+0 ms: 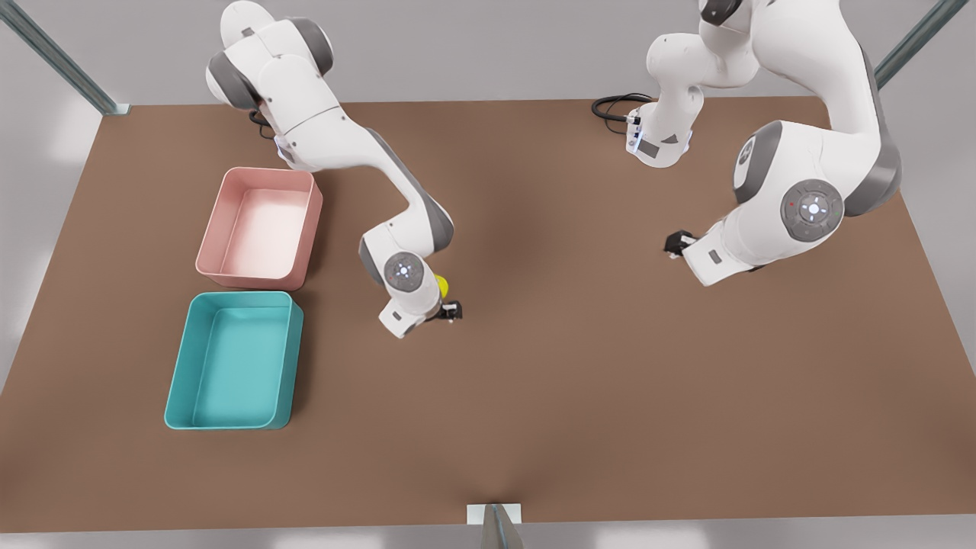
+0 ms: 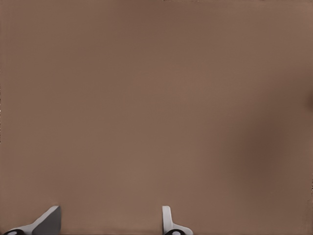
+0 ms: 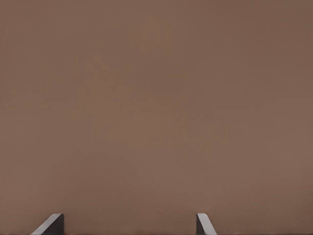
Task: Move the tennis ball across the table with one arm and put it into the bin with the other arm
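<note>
The tennis ball [image 1: 442, 286] rests on the brown table [image 1: 579, 381], partly hidden behind the wrist of the arm on the front view's left. That arm's gripper [image 1: 451, 311] hangs low right beside the ball. The teal bin [image 1: 236, 366] sits near the table's edge at the front view's left, with nothing in it. The other arm's gripper [image 1: 675, 244] hovers over bare table at the front view's right. In the left wrist view the left gripper [image 2: 108, 223] is open over bare table. The right gripper [image 3: 128, 224] is likewise open, with nothing between its fingers.
A pink tray [image 1: 259, 229] of the same shape stands just behind the bin. A black cable [image 1: 614, 107] coils at the base of the arm on the front view's right. A metal bracket [image 1: 494, 515] marks the table's near edge.
</note>
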